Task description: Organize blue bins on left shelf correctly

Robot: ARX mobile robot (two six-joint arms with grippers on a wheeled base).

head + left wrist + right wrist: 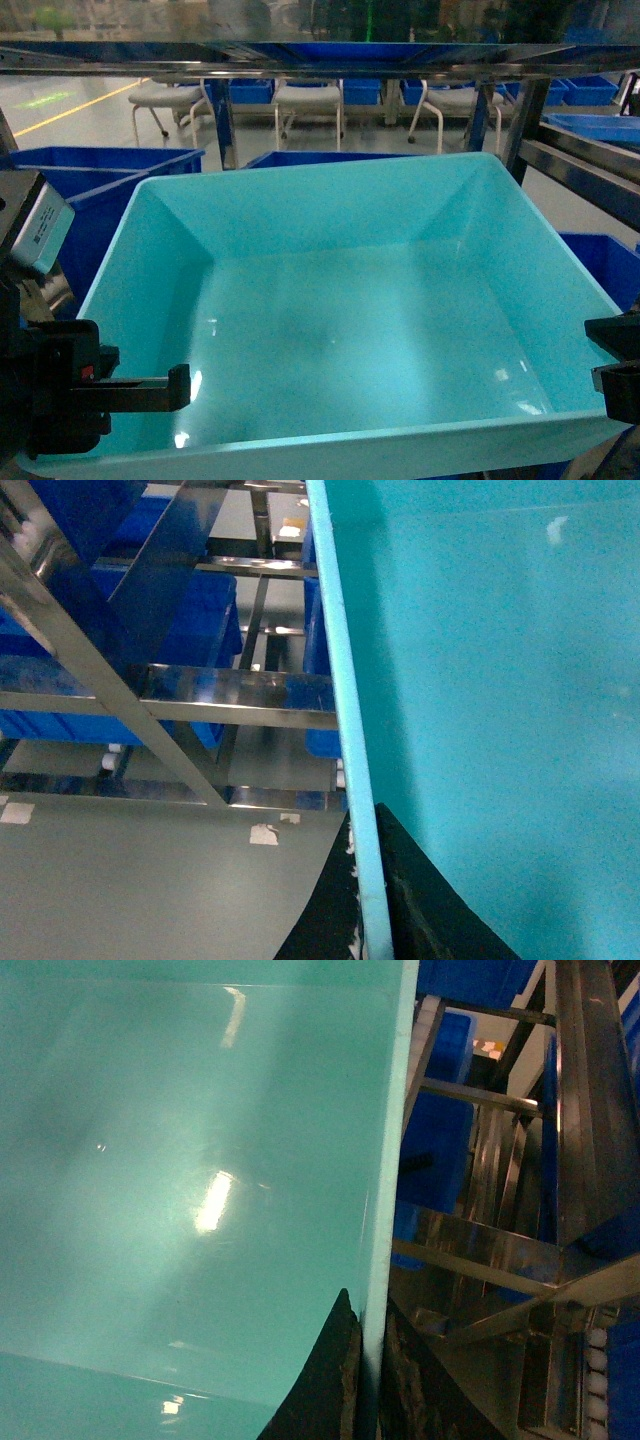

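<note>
A light turquoise bin [350, 300] fills the head view, held up between both arms in front of the steel shelf [180, 705], whose beams and posts show beyond its far rim alongside several darker royal-blue crates [95, 175]. The left gripper [366, 900] is clamped on the bin's left wall: in the left wrist view one dark finger sits inside the wall and the other outside, the thin rim running straight up between them. The right gripper [368, 1380] pinches the right wall the same way, one finger on each side of the rim. Both pairs of fingers bite near the bin's near corners, so most of the bin hangs out ahead of them, toward the rack. The step in hand appears to be carrying the bin onto a tier of the shelf, and it asks for the two arms to travel together, keeping the spacing between the fingers constant so the thin walls neither bow outward nor slip free. The rim should stay level from left to right, and the far edge has to clear the front beam ahead of the fingers before it is lowered. The walls are smooth and glossy, so a slow, even advance looks safer than a quick push. Which tier lies directly ahead cannot be told here.
</note>
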